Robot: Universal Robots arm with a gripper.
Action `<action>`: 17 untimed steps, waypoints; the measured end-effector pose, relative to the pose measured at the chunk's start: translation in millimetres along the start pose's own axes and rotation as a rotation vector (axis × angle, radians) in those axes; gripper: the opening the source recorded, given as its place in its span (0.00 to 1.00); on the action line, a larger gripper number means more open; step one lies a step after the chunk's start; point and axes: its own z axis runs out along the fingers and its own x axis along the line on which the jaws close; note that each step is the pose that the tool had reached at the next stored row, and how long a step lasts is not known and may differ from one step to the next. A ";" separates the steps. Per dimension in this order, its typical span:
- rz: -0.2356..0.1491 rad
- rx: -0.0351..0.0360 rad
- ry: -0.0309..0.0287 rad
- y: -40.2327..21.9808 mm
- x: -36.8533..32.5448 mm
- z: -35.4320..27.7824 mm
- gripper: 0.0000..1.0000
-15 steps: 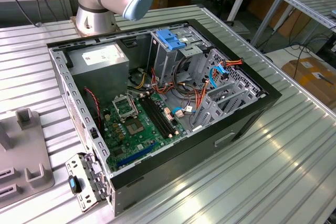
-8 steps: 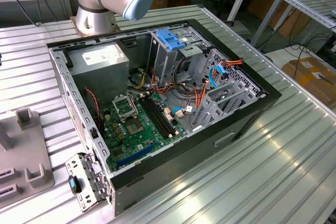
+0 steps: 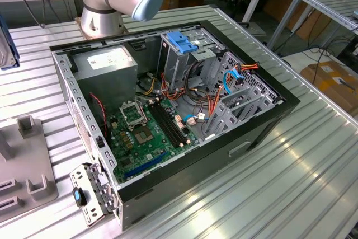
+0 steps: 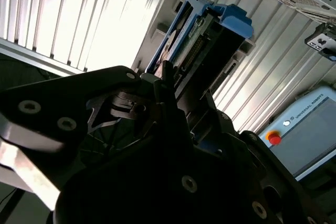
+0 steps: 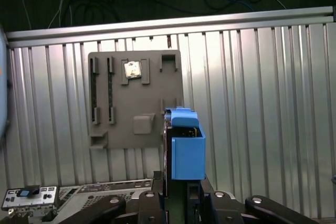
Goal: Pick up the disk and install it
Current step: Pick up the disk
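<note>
The disk (image 5: 186, 148), a flat drive in a bright blue carrier frame, stands on edge between my gripper's fingers in both wrist views. My gripper (image 5: 176, 190) is shut on the disk (image 4: 210, 35), which hangs over the grey holder block (image 5: 134, 98) on the ribbed metal table. In the second wrist view the gripper (image 4: 173, 93) clamps the near end of the drive, and its connector edge and blue frame stick out beyond the fingers. A blue-edged sliver of the disk (image 3: 6, 46) shows at the exterior view's left edge.
The open computer case (image 3: 268, 121) lies on the table with its motherboard (image 3: 145, 132) exposed. A tall grey drive cage with a blue latch (image 3: 182, 42) stands at its back. A loose bracket (image 3: 89, 191) lies by the case's near corner. The holder block (image 3: 25, 163) sits at the exterior view's left.
</note>
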 end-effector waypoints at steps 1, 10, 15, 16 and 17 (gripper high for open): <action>0.000 0.0000 0.0000 -2.7 -0.2 0.0 0.35; 0.000 0.0001 -0.0001 -33.6 -2.9 0.5 0.35; 0.000 0.0001 0.0000 -34.6 -3.0 0.5 0.35; 0.000 0.0000 0.0000 -35.0 -3.0 0.5 0.35; 0.000 0.0001 0.0000 -37.0 -3.2 0.5 0.35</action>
